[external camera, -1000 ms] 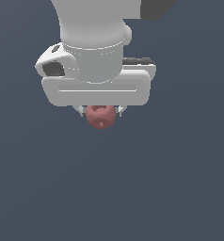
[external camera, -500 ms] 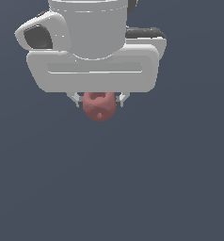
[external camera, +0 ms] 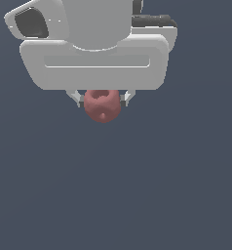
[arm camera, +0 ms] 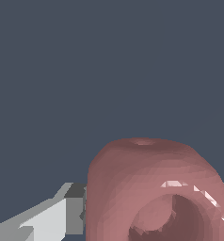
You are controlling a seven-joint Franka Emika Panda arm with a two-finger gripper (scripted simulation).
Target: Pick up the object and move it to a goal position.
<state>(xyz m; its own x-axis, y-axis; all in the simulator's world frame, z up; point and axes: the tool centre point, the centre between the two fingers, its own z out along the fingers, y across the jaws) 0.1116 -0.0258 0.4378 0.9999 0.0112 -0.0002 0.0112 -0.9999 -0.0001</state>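
Observation:
The object (external camera: 103, 106) is a small dusty pinkish-red rounded lump with a dimple. It hangs under the white gripper (external camera: 103, 101) in the upper middle of the exterior view. The two grey fingertips (external camera: 77, 98) press on it from either side, so the gripper is shut on it. It is narrower than the white hand above it. In the wrist view the object (arm camera: 151, 188) fills the near field, showing a round hollow, with one finger (arm camera: 52, 214) beside it. The other finger is mostly hidden behind the lump.
A plain dark blue-grey background (external camera: 116, 195) surrounds the gripper in both views. No other objects, containers or edges show.
The gripper with the object in it has grown larger in the exterior view and shifted up, toward the camera. The grip on the object is unchanged.

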